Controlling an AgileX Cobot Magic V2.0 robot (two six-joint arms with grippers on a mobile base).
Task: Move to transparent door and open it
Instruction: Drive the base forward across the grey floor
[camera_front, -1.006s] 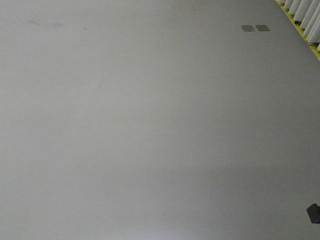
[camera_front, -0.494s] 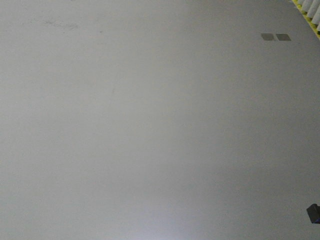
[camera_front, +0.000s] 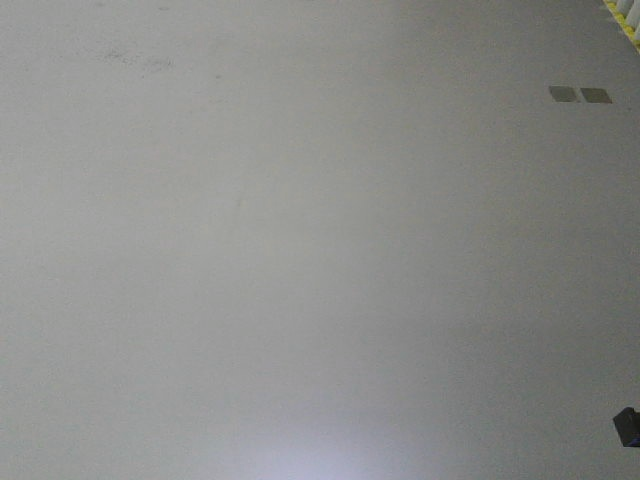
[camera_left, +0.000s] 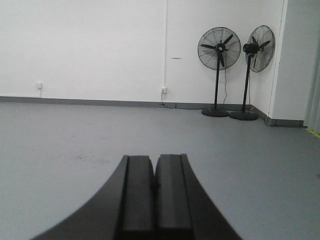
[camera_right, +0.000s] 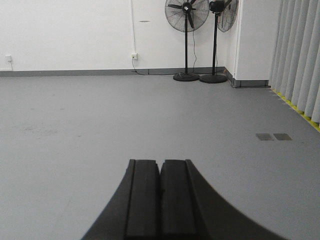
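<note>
Pointing across the grey floor (camera_left: 75, 140) toward two standing fans (camera_left: 219, 49), the left tool (camera_left: 155, 187) and right tool (camera_right: 160, 197) are each sitting pressed together, gripping nothing; the transparent door is showing in no view.

The left jaws are matte black throughout: two flat rectangular pads (camera_left: 138, 195) with squared tips, each backed by a smooth curved outer shell (camera_left: 107, 200) that flares wide towards the wrist. A small nick shows on the seam between the pads. The right jaws are of the same make, with equally dull black flat rectangular pads (camera_right: 143, 197) and a smooth curved outer shell (camera_right: 115, 215) sweeping outward on either side.
</note>
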